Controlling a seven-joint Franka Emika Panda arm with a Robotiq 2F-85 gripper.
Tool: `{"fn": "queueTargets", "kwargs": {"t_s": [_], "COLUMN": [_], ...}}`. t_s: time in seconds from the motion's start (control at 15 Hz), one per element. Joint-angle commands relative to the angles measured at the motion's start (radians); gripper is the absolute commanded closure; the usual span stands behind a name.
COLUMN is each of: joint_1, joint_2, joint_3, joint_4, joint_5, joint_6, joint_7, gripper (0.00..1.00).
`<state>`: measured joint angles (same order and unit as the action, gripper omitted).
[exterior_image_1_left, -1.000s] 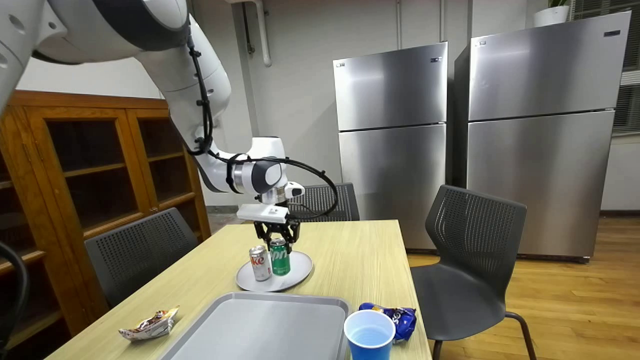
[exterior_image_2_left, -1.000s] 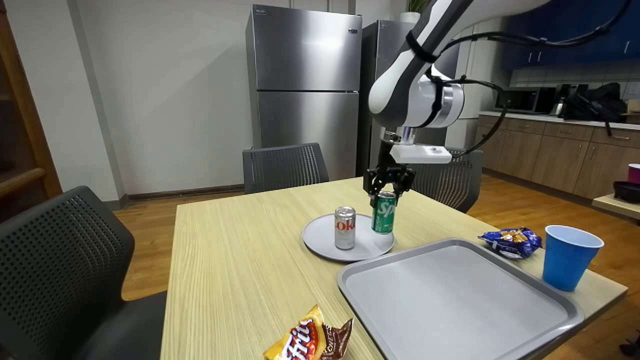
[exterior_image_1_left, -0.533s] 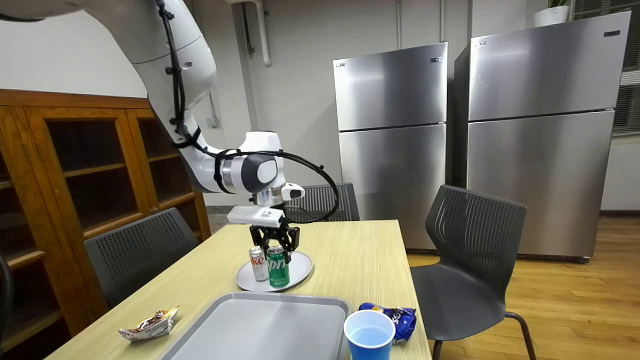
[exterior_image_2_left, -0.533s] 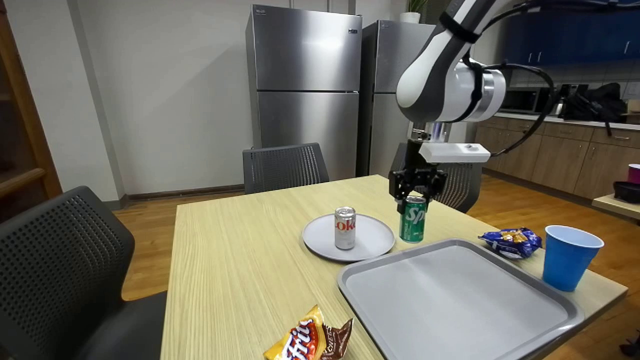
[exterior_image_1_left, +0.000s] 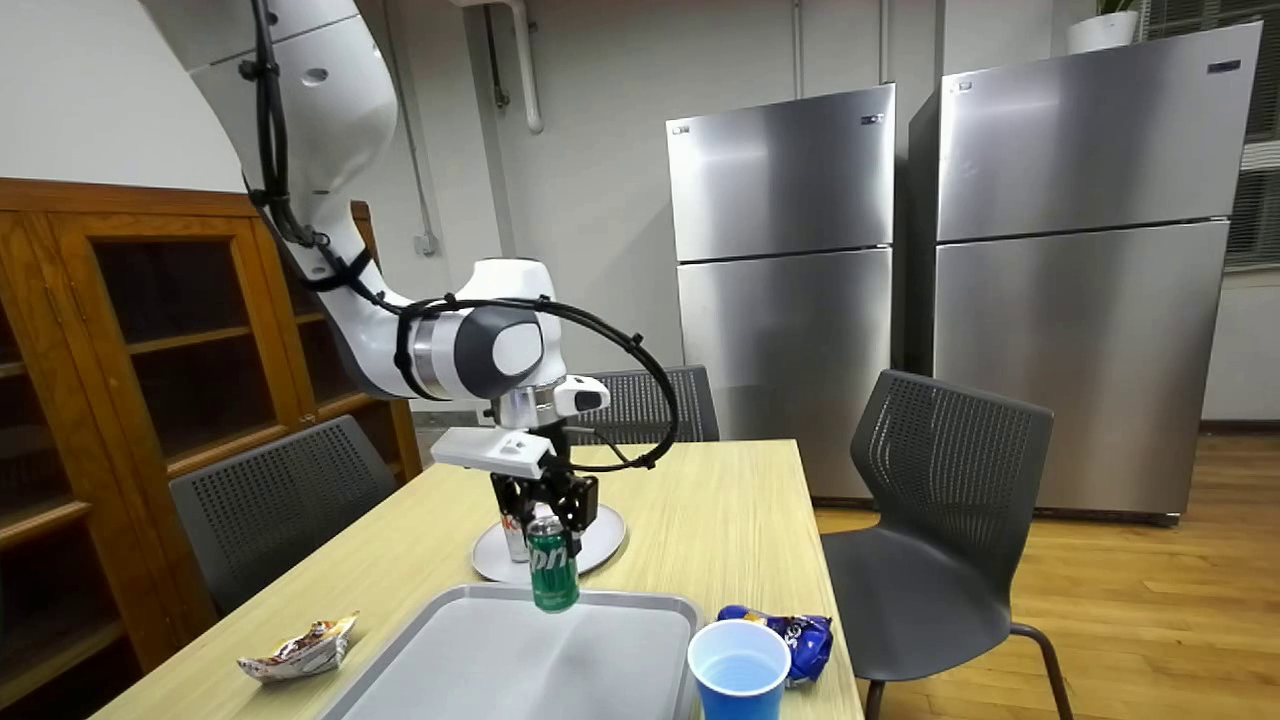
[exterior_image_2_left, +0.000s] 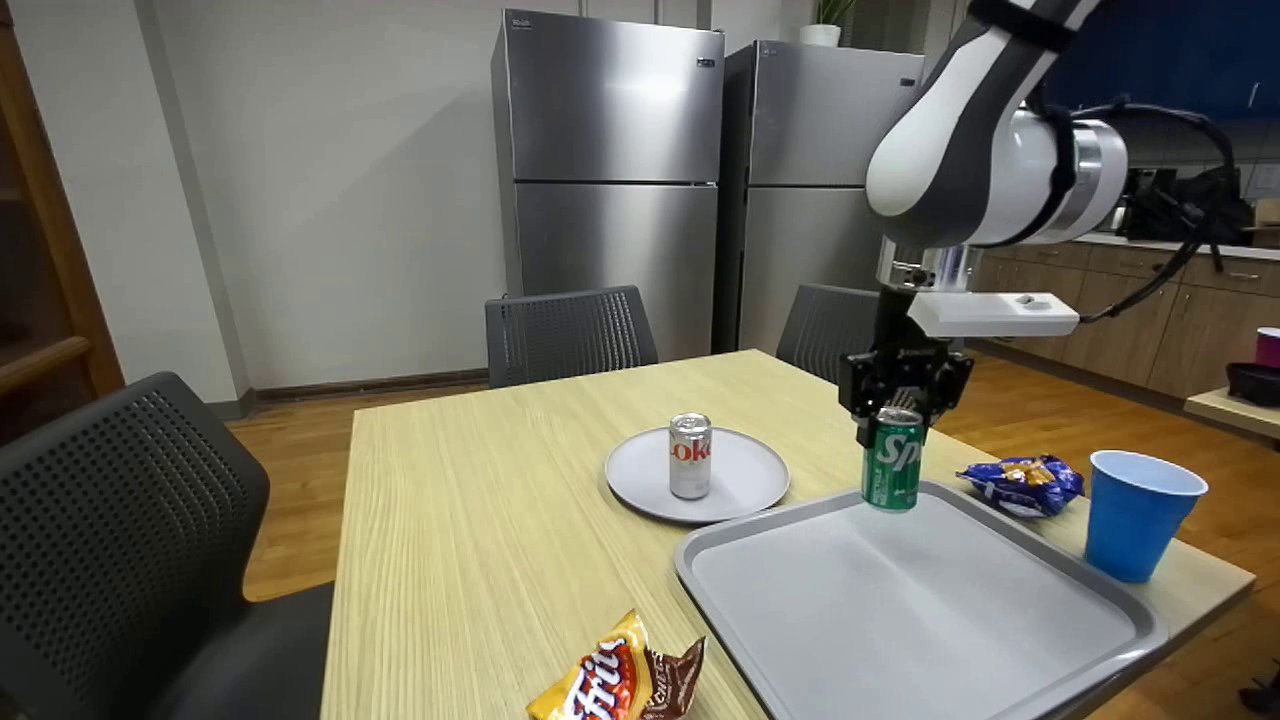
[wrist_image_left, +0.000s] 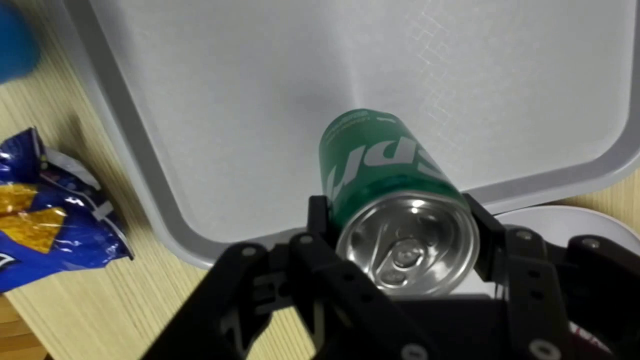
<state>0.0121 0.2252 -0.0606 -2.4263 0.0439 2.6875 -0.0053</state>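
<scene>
Green aluminium Sprite can (exterior_image_2_left: 892, 466), nearly upright, gripped near its top by a black two-fingered gripper (wrist_image_left: 400, 220). The can is over one edge of a grey tray (exterior_image_2_left: 930, 610); whether its base touches is unclear. Around that can in an exterior view: the tray spreads toward six o'clock, a silver Coke can (exterior_image_2_left: 690, 465) stands on a round plate (exterior_image_2_left: 748, 470) at nine, a Fritos bag (exterior_image_2_left: 612, 675) lies at eight, a blue chip bag (exterior_image_2_left: 1025, 486) at three, with a blue cup (exterior_image_2_left: 1140, 522) beyond.
</scene>
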Motion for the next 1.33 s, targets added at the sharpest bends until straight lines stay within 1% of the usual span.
{"fn": "queueTargets", "kwargs": {"t_s": [0.0,0.2,0.33,0.87,1.27], "joint_1": [0.0,-0.011,-0.015,-0.018,-0.012], "joint_2": [-0.097,-0.108,-0.108,-0.081,-0.023], "joint_3": [-0.042,-0.076,-0.09,-0.109,-0.104], "joint_4": [-0.104,-0.136,-0.146,-0.157,-0.151], "joint_5": [-0.094,-0.145,-0.161,-0.16,-0.142], "joint_6": [0.03,0.037,0.038,0.066,0.142], "joint_7": [0.104,0.16,0.181,0.212,0.207], "gripper": [0.61,0.61,0.61,0.61,0.61]}}
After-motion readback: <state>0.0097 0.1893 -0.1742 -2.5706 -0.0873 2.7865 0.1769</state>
